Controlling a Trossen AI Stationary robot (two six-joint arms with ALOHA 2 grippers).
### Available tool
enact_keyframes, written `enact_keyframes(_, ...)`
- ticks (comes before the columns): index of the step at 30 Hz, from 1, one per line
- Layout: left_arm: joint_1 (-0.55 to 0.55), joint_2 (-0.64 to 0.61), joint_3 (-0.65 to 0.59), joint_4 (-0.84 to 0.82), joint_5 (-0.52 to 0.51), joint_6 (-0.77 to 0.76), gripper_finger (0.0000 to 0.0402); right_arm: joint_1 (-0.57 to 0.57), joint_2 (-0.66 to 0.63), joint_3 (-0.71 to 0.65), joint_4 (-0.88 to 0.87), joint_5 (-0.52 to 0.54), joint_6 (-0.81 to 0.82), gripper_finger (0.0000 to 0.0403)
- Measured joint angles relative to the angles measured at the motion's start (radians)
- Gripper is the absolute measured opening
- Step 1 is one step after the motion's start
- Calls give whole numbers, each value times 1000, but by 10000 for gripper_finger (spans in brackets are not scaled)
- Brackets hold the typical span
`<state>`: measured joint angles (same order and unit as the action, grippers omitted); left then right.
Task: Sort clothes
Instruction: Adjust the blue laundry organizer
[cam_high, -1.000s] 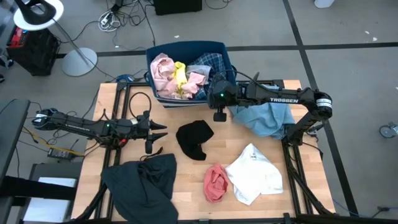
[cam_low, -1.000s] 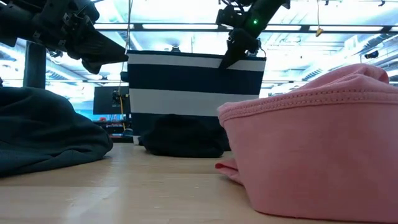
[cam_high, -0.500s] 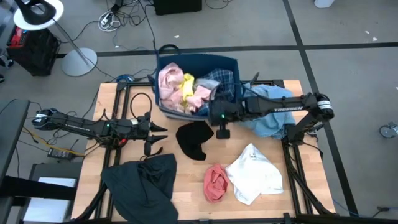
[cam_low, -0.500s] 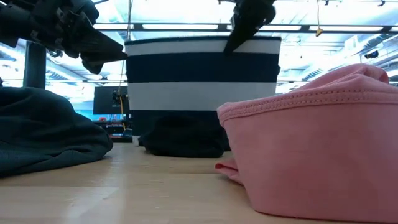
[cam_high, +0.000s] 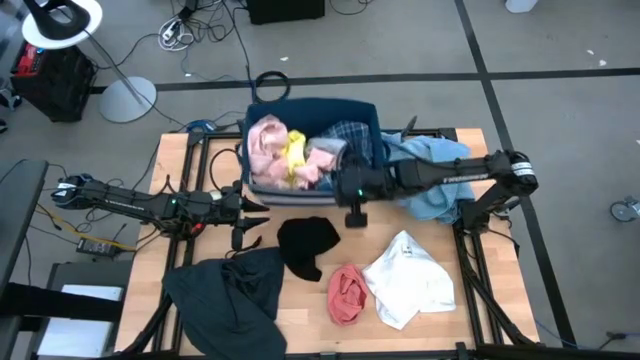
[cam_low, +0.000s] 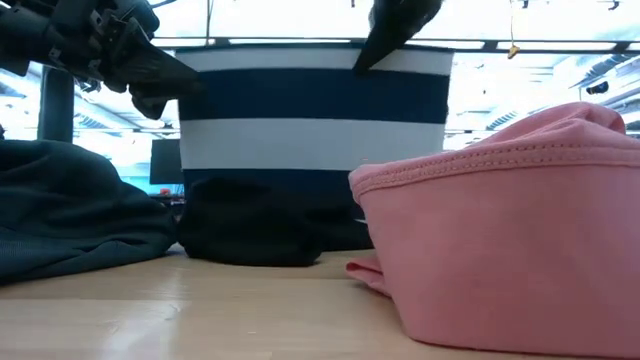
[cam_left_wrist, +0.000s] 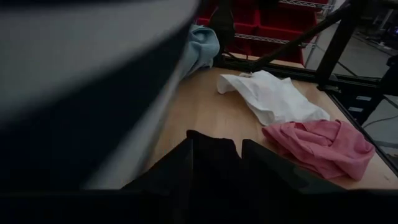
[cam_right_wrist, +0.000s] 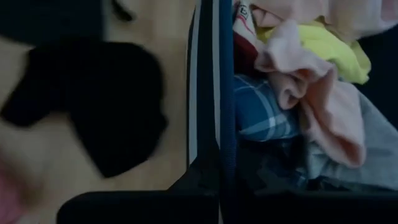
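High view: pink, yellow and plaid clothes (cam_high: 300, 155) fill the striped bin (cam_high: 262, 188); a black garment (cam_high: 306, 243) lies against its front wall, with pink (cam_high: 346, 294), white (cam_high: 408, 278) and dark grey (cam_high: 228, 292) pieces nearer. The right gripper (cam_high: 353, 200) pinches the bin's front rim. The left gripper (cam_high: 243, 208) hovers spread beside the bin.

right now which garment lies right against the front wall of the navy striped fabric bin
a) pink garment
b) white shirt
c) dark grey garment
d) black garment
d: the crumpled black garment sits up against the near wall of the navy white-striped fabric bin; the other three lie farther out on the wooden table.
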<state>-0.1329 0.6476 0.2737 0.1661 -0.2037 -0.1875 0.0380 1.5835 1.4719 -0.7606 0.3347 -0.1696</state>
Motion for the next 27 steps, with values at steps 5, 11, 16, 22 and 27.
enact_keyframes(5,0,0,0,0,0,-4,145,-132,2,-2,52,-8,-10,1)
enact_keyframes(11,0,0,0,-1,-1,1,145,-221,1,-1,60,-131,-10,8)
enact_keyframes(16,0,0,0,-2,-1,2,145,-232,1,-1,61,-176,-14,40)
enact_keyframes(22,0,0,0,-2,-3,3,145,-230,0,-1,34,-66,-170,72)
enact_keyframes(27,0,0,0,-2,-3,3,145,-230,-6,-1,34,36,-223,99)
